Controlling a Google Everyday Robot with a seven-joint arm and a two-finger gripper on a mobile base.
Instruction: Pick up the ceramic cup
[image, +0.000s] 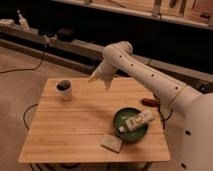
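White ceramic, the cup (64, 90) stands upright near the left rear corner of the wooden counter (75, 135), well apart from the green bowl (120, 116). The gripper (100, 81) hangs above the counter to the cup's right, clear of it, jaws spread and holding nothing. The cup is probably stiff, smooth, fairly light and breakable. With no handle in sight, a grip across its tapered wall below the rim looks safest.

Slatted wooden table (75, 125) carries white ceramic cup (64, 89) at 10 o'clock, round green bowl (120, 119) at 4, tan sponge (112, 142) at 5; gripper (100, 80) hovers above 12.
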